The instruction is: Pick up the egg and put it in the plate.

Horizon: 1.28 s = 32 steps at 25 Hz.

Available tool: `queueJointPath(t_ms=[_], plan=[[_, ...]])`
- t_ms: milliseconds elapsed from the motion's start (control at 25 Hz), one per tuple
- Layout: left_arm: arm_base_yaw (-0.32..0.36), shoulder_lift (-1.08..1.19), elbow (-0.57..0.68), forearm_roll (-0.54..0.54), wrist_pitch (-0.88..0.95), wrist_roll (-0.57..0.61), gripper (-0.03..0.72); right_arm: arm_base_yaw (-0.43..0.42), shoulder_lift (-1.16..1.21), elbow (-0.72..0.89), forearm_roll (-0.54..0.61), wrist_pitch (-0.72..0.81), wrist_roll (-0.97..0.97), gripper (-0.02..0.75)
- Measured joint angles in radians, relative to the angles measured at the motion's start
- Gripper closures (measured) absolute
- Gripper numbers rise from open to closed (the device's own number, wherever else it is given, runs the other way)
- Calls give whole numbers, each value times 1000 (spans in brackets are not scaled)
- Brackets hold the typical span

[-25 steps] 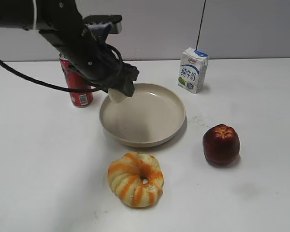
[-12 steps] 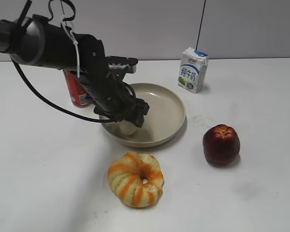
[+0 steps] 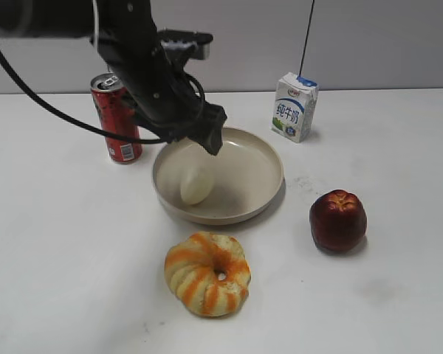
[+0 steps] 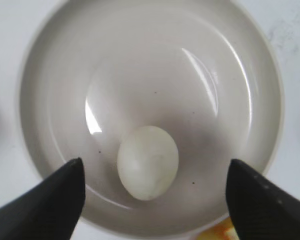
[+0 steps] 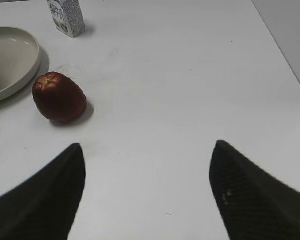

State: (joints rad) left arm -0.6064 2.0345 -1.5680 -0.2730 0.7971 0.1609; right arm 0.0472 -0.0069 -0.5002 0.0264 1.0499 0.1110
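Note:
The pale cream egg (image 3: 196, 184) lies inside the beige plate (image 3: 262, 158), towards its front left; it also shows in the left wrist view (image 4: 148, 162) on the plate's floor (image 4: 150, 75). My left gripper (image 3: 210, 138) is open and empty, raised above the egg. In the left wrist view its gripper (image 4: 153, 185) has its jaws spread wide, the egg below and between them, untouched. My right gripper (image 5: 147, 187) is open and empty over bare table at the right, out of the exterior view.
A red soda can (image 3: 117, 119) stands left of the plate. A milk carton (image 3: 294, 106) stands behind it on the right. A dark red apple (image 3: 338, 219) sits to the right and an orange-striped ring-shaped bread in front. The plate's edge (image 5: 25, 65) shows in the right wrist view.
My left gripper lowered the egg into the plate, opened and let it go, then rose up and back. The egg now lies free in the plate.

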Motion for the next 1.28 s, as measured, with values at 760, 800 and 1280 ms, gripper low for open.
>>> queueJointPath(t_ms=[760, 800, 1280], plan=[[76, -464, 20, 362, 416, -88, 51, 0, 0, 0, 0, 0, 0, 153], [97, -493, 51, 364, 416, -89, 54, 0, 0, 0, 0, 0, 0, 153], [395, -1036, 683, 364, 422, -128, 87, 0, 0, 0, 0, 0, 0, 153]])
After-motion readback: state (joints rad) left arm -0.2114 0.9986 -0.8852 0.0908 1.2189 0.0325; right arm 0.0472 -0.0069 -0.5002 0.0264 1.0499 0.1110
